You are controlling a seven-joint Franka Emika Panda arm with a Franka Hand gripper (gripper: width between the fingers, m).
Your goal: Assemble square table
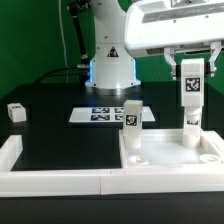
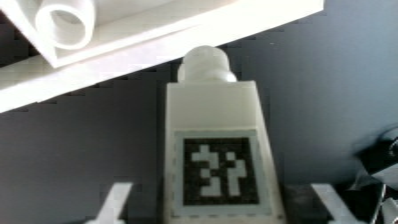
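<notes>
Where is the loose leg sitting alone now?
The lone leg sits at the exterior view's far left on the black surface, left of the marker board.

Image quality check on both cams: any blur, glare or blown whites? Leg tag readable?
Exterior view: fairly sharp, evenly lit, blue glow on the arm base, white table top nearly blown out. Wrist view: soft overall; the leg fills the frame, its tag fuzzy-edged but readable; the table top corner behind is out of focus.
</notes>
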